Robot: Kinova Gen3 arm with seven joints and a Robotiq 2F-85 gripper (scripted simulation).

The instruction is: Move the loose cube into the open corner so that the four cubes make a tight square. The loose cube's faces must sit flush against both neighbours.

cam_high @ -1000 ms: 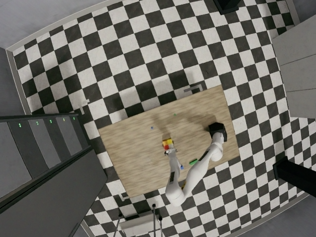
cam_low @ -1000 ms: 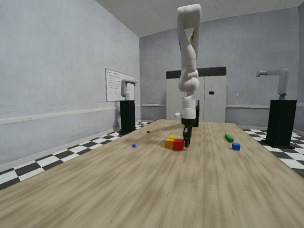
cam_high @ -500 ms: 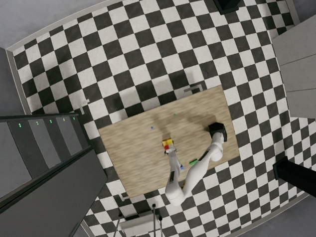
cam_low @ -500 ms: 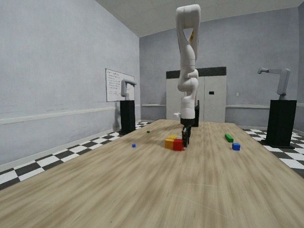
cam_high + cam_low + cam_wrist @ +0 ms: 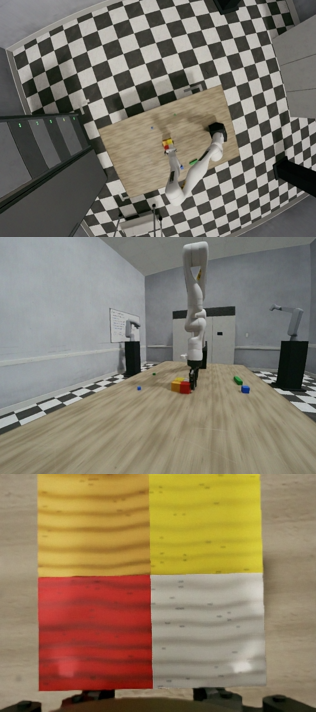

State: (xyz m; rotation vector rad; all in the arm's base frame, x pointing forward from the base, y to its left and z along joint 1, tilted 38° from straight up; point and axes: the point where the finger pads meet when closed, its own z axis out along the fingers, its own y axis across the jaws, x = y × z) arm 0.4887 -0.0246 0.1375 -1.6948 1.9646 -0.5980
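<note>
Four cubes sit together as a tight square on the wooden table [image 5: 127, 153] [image 5: 153, 435]. In the wrist view the orange cube [image 5: 94, 524] and the yellow cube [image 5: 205, 524] are at the top, and the red cube [image 5: 95, 631] and the white cube [image 5: 207, 629] are below, edges flush. In the exterior view the orange cube [image 5: 176, 385], yellow cube [image 5: 180, 379] and red cube [image 5: 185, 387] show; the white one is mostly hidden. My gripper [image 5: 170, 151] [image 5: 193, 387] [image 5: 154, 695] stands low beside the square's red and white side, fingers half apart, with nothing between them.
A green block [image 5: 237, 380] [image 5: 193, 161] and a blue cube [image 5: 245, 389] [image 5: 181, 167] lie to the right of the square. A tiny blue cube [image 5: 139, 388] and a tiny green cube [image 5: 153, 374] lie to the left. The arm's base stands at the table's far end.
</note>
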